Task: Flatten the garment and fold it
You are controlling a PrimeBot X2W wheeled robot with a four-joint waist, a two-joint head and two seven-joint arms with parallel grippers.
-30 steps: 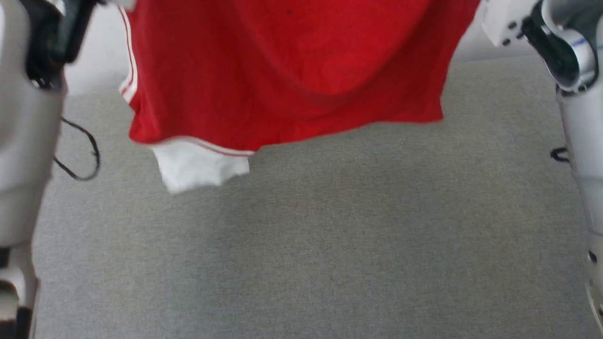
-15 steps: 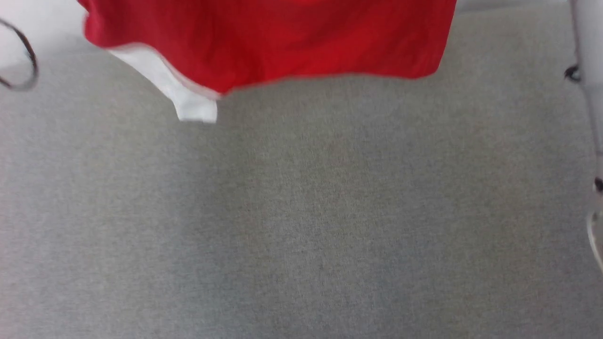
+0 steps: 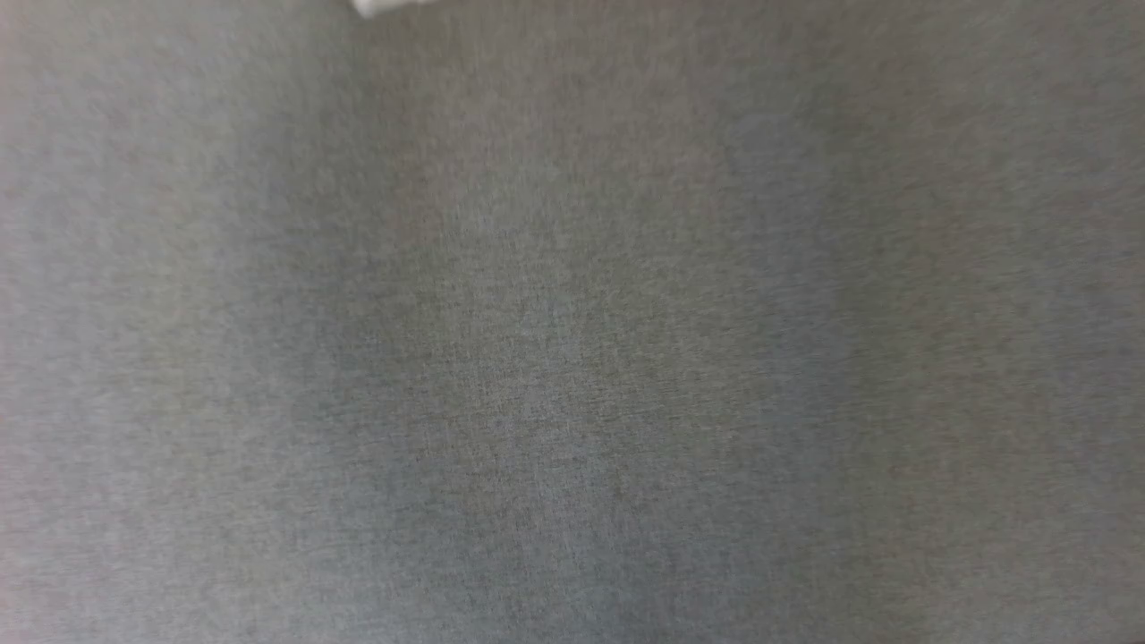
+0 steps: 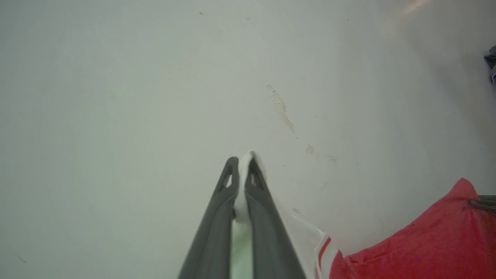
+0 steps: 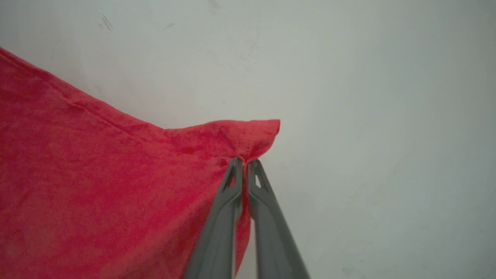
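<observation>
The garment (image 5: 97, 174) hangs aloft, held at two points. Left gripper (image 4: 241, 166) pinches its white sleeve (image 4: 306, 236), right gripper (image 5: 245, 162) a red corner (image 5: 263, 130) (likely so it spreads flat before lowering onto the grey surface (image 3: 572, 358)).

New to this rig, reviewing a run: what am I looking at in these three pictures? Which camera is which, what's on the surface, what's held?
It is a wheeled robot with two arms, working on a T-shirt. The grey picture comes from the head camera, looking down at a grey fabric surface. The stretch in view is bare, and the white scrap at the top edge is probably a sleeve tip. The other two pictures come from wrist cameras, each looking along its arm's two dark fingers toward a pale wall. The left end effector is shut on the white sleeve of the garment. The right end effector is shut on a red corner. The shirt appears held up between the arms.
</observation>
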